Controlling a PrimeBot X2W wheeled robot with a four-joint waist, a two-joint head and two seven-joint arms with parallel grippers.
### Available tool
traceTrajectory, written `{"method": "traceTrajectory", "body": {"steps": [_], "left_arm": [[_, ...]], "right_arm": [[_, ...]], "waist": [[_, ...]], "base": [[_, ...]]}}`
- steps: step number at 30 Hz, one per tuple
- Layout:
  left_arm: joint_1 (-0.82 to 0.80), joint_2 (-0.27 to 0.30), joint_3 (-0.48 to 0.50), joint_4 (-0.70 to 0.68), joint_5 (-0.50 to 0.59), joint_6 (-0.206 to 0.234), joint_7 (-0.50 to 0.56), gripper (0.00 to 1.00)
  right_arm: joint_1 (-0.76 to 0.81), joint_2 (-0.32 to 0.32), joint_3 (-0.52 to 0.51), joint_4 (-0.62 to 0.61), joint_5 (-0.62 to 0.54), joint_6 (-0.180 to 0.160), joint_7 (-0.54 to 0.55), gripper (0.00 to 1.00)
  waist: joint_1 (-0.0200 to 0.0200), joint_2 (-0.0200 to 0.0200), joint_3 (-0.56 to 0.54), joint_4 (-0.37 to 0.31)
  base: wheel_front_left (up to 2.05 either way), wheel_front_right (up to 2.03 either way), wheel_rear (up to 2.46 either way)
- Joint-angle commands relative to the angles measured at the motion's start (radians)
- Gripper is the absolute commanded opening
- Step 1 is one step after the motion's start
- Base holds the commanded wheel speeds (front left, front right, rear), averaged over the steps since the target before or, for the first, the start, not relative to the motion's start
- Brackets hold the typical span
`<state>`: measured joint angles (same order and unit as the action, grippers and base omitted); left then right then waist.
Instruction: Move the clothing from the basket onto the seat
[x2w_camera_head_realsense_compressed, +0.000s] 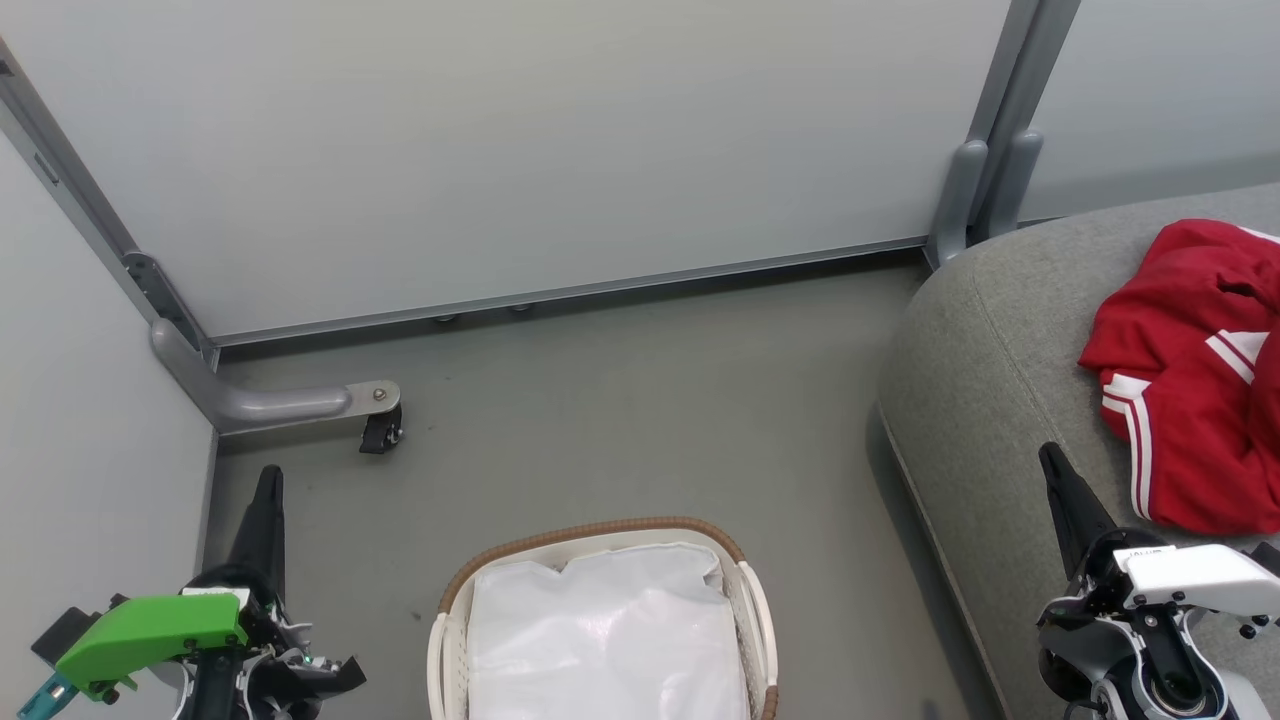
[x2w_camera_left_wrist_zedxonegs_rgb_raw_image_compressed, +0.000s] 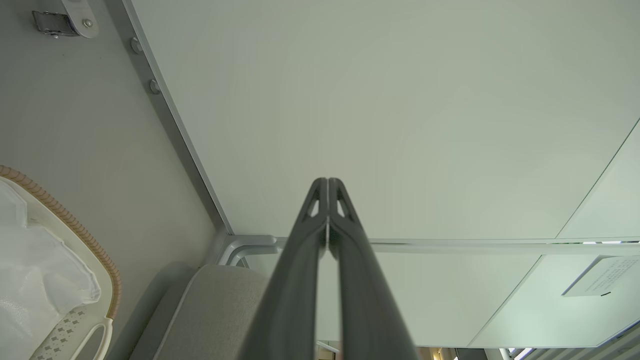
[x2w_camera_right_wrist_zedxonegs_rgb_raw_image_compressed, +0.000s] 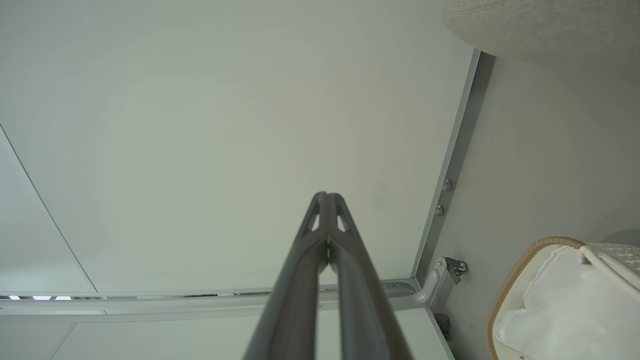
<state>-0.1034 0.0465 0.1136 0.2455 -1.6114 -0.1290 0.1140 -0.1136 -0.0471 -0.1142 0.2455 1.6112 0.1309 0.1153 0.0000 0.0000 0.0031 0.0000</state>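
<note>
Left gripper (x2w_camera_head_realsense_compressed: 268, 495) nearest, low left: fingers pressed together, pinching nothing. Right gripper (x2w_camera_head_realsense_compressed: 1062, 485) low right: likewise closed, empty. Likely parked, since nothing is left to carry. Basket (x2w_camera_head_realsense_compressed: 590, 530) on floor (x2w_camera_head_realsense_compressed: 650, 420) between both grippers, right of left one; white liner (x2w_camera_head_realsense_compressed: 610, 630) inside, no red fabric visible. Seat (x2w_camera_head_realsense_compressed: 985, 380) beneath and beyond right gripper. Clothing (x2w_camera_head_realsense_compressed: 1190, 380) crumpled on seat, just beyond right gripper tips, to their right, apart. Heap suggests dropped, not laid. Task appears done. Partition wall (x2w_camera_head_realsense_compressed: 550, 150) farthest.
</note>
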Motion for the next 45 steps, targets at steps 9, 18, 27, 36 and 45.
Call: {"method": "traceTrajectory", "body": {"steps": [9,18,27,36,45], "left_arm": [[-0.010,0.007,0.002,-0.002,-0.003,-0.005,0.004,0.00],[-0.010,0.007,0.002,-0.002,-0.003,-0.005,0.004,0.00],[-0.010,0.007,0.002,-0.002,-0.003,-0.005,0.004,0.00],[-0.010,0.007,0.002,-0.002,-0.003,-0.005,0.004,0.00],[-0.010,0.007,0.002,-0.002,-0.003,-0.005,0.004,0.00]], "right_arm": [[0.011,-0.006,-0.001,-0.004,0.003,0.000,0.001,0.00],[0.011,-0.006,-0.001,-0.004,0.003,0.000,0.001,0.00],[0.011,-0.006,-0.001,-0.004,0.003,0.000,0.001,0.00],[0.011,-0.006,-0.001,-0.004,0.003,0.000,0.001,0.00],[0.011,-0.006,-0.001,-0.004,0.003,0.000,0.001,0.00]], "waist": [[0.0000,0.0000,0.000,0.000],[0.0000,0.0000,0.000,0.000],[0.0000,0.0000,0.000,0.000],[0.0000,0.0000,0.000,0.000],[0.0000,0.0000,0.000,0.000]], "base": [[0.00,0.00,0.00],[0.00,0.00,0.00],[0.00,0.00,0.00],[0.00,0.00,0.00],[0.00,0.00,0.00]]}}
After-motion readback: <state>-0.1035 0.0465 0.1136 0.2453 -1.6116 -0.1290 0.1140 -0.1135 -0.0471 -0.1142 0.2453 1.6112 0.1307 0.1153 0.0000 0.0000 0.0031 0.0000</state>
